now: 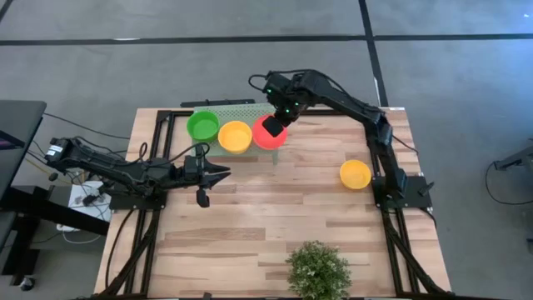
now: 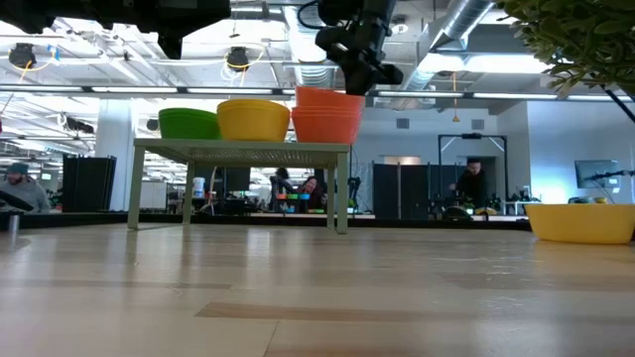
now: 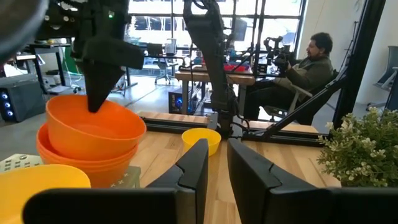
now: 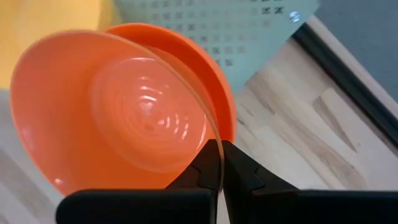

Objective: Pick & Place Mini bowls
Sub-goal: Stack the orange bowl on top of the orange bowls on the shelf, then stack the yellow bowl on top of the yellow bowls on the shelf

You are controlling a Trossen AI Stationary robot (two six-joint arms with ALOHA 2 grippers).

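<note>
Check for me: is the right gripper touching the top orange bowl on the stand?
Touching. The right wrist view shows the right gripper shut on the rim of the top orange bowl, fingers pinching its edge with no gap.

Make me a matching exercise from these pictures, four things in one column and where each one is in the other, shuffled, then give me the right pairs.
Things:
1. green bowl
2. top red-orange bowl
3. lone yellow bowl
4. potted plant

Places:
A. on the bare wood by the right arm's base
B. pinched at its rim by the right tool, over the red-orange stack
C. at the table's near edge in the high view
D. on the pale green stand, at the end far from the red-orange stack

Pairs: 1-D, 2-B, 3-A, 4-C
</note>
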